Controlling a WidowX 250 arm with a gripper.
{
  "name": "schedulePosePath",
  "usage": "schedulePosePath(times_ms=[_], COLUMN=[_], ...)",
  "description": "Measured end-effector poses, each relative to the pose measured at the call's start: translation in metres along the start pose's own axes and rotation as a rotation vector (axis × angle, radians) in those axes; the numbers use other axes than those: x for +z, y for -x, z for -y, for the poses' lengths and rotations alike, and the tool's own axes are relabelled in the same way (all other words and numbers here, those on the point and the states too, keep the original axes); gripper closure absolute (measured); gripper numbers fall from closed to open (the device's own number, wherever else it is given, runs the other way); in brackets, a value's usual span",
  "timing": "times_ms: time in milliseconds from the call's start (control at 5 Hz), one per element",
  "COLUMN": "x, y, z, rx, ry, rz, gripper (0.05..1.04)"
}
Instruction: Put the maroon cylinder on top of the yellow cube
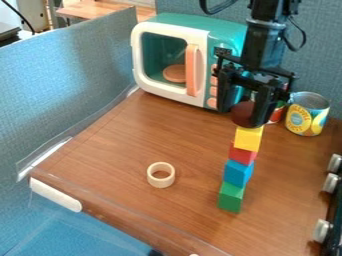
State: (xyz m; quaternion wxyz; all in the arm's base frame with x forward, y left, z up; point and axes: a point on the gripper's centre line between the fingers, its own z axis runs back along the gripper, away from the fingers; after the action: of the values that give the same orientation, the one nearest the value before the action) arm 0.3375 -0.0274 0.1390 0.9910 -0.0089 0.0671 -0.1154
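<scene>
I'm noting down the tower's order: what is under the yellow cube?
Beneath the yellow cube sit the red block, the blue block and, lowest, the green block. Their touching faces are covered, as is the tabletop under them.

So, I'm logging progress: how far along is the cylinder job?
Lifting and lining up look done: the maroon cylinder is right over the yellow cube, atop the stack. It is in hand, between the gripper's fingers; I can't tell whether it touches the cube. Release and withdrawal seem left.

Toy kitchen [120,145], play microwave [194,25], silver knobs [322,231]
</scene>
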Motion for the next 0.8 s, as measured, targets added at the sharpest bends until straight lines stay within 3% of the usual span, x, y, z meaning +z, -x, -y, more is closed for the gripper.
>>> schedulePosePath(times_ms=[600, 800], x=[-0.0002, -0.0030], y=[0.0002, 0.0017], z=[0.0025, 0.0021], rx=[0.010, 0.018], ry=[0.019, 0.027], rz=[0.001, -0.008], gripper=[0.330, 0.262])
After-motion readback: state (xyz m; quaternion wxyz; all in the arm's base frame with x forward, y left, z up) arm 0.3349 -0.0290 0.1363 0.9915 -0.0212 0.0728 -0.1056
